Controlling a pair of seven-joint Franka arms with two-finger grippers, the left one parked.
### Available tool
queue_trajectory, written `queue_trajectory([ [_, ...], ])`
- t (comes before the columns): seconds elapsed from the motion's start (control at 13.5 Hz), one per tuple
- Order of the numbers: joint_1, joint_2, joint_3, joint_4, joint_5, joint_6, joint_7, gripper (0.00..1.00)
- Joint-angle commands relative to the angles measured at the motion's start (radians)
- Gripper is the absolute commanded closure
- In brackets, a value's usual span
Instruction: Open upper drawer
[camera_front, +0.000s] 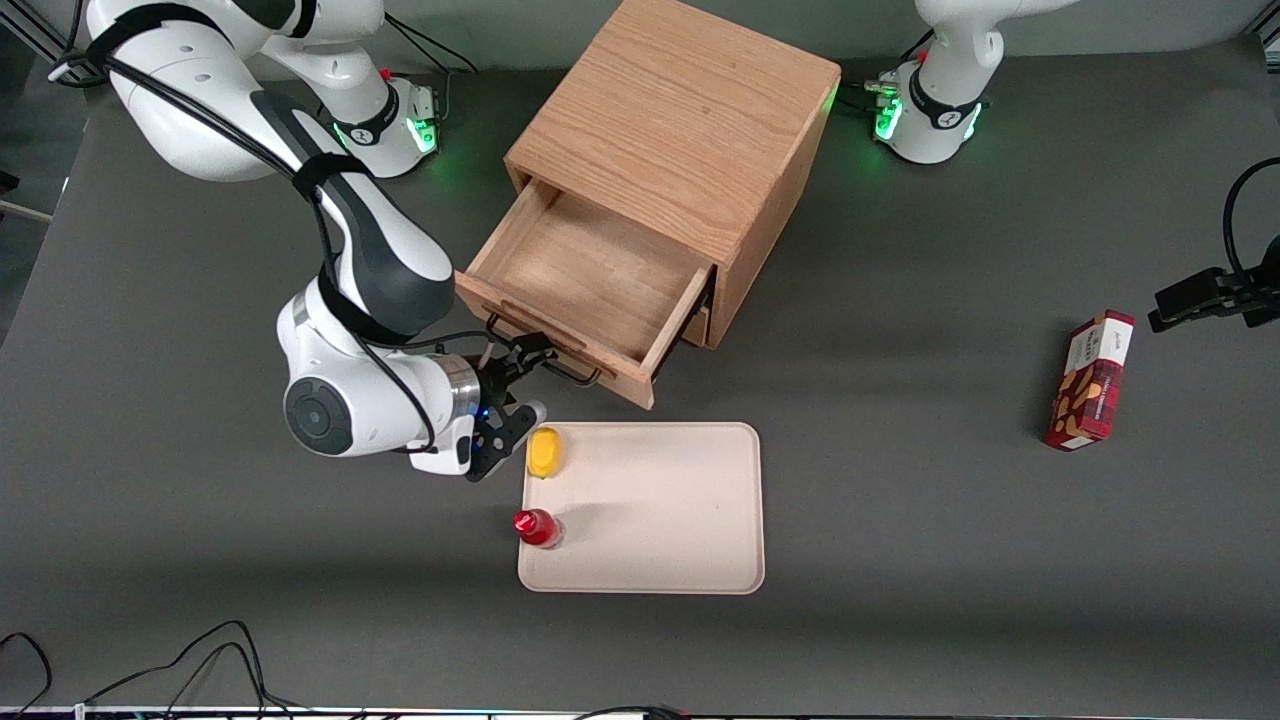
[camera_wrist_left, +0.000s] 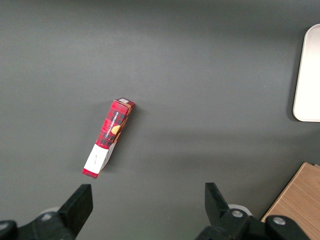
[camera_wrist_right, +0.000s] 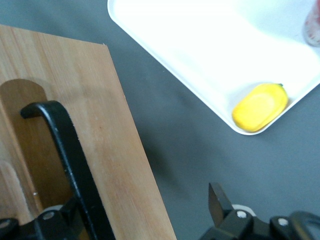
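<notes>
The upper drawer of the light oak cabinet stands pulled far out, and its wooden inside shows bare. Its thin black wire handle is on the drawer front, which faces the front camera. My right gripper is open at that front, with one finger at the handle and the other nearer the tray. In the right wrist view the handle runs across the drawer front beside one finger, and the gripper straddles the front's edge with nothing clamped. The bottom drawer is mostly hidden under the upper one.
A cream tray lies just nearer the front camera than the drawer, with a yellow object and a red bottle at its edge close to the gripper. A red box lies toward the parked arm's end.
</notes>
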Motion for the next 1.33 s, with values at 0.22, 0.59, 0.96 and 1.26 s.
queue_trajectory([
  [0.22,0.011,0.053,-0.039,0.134,-0.023,-0.076,-0.032,0.00],
  [0.59,0.017,0.076,-0.061,0.172,-0.044,-0.078,-0.034,0.00],
  [0.96,0.014,0.087,-0.096,0.238,-0.051,-0.113,-0.083,0.00],
  [1.26,0.014,0.067,-0.093,0.262,-0.051,-0.135,-0.081,0.00],
])
